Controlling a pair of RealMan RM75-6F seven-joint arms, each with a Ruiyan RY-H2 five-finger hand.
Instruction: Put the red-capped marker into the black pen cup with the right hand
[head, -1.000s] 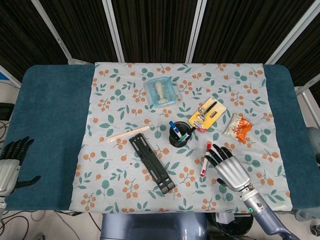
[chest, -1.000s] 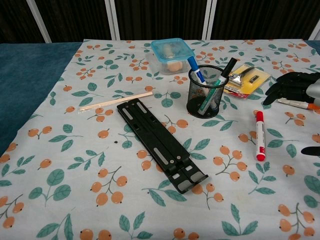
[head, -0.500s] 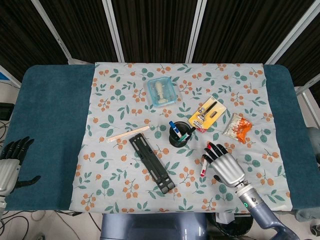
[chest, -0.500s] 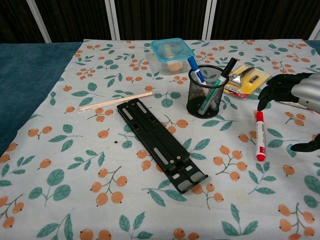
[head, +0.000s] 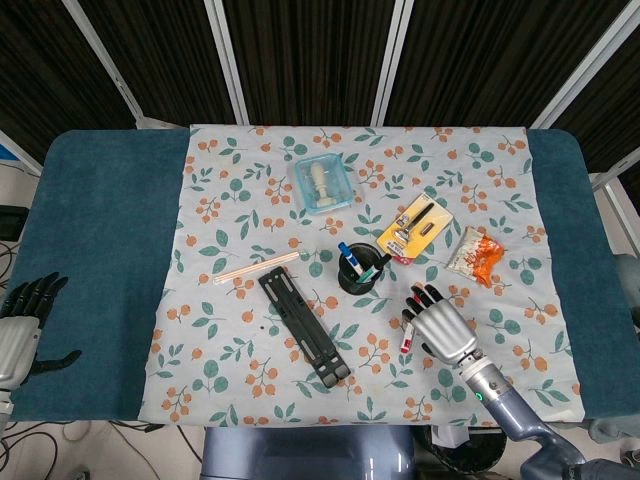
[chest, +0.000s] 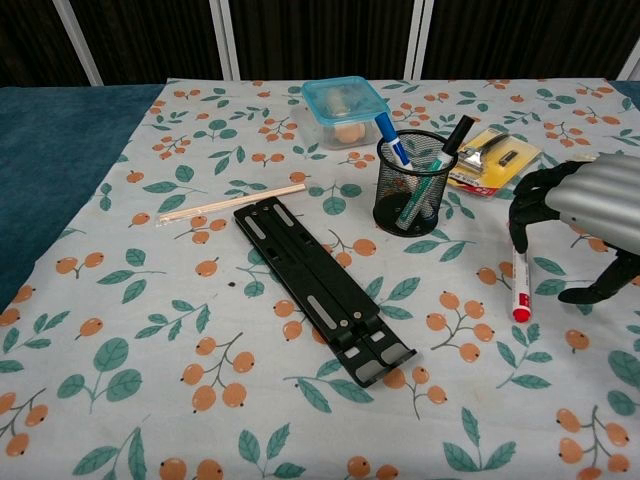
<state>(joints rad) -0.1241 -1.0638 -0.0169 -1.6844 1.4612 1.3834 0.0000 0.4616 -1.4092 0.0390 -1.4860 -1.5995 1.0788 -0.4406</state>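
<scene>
- Left hand (head: 18, 322): I see it only in the head view, at the far left edge over the blue table (head: 100, 260), partly cut by the frame. Fingers apart, holding nothing. The chest view does not reach it.
- Wooden stick (chest: 232, 203) lies on the floral cloth (chest: 150, 330), just up-left of the black folding stand (chest: 320, 288), which runs diagonally toward the near edge.
- Clear lidded box (chest: 345, 108) sits at the back, well apart from the rest.
- Black pen cup (chest: 414, 182) stands upright mid-table; it already holds a blue-capped pen and a green marker with a black cap, both leaning. The chest view shows the mesh wall; from the head view I get only the opening.
- Red-capped marker (chest: 519, 288) lies flat on the cloth to the right of the cup, apart from it. Long axis runs near-to-far. In the chest view only its near end, tipped red, shows plainly; the far end is hidden under my fingers.
- Right hand (chest: 580, 205) hangs over the marker's far end, fingers curled downward and spread, thumb out to the side. I cannot tell whether the fingertips touch the marker; nothing is grasped.
- Yellow blister pack (head: 415, 228) and snack packet (head: 474, 253) lie beyond the hand; the chest view shows no packet.
</scene>
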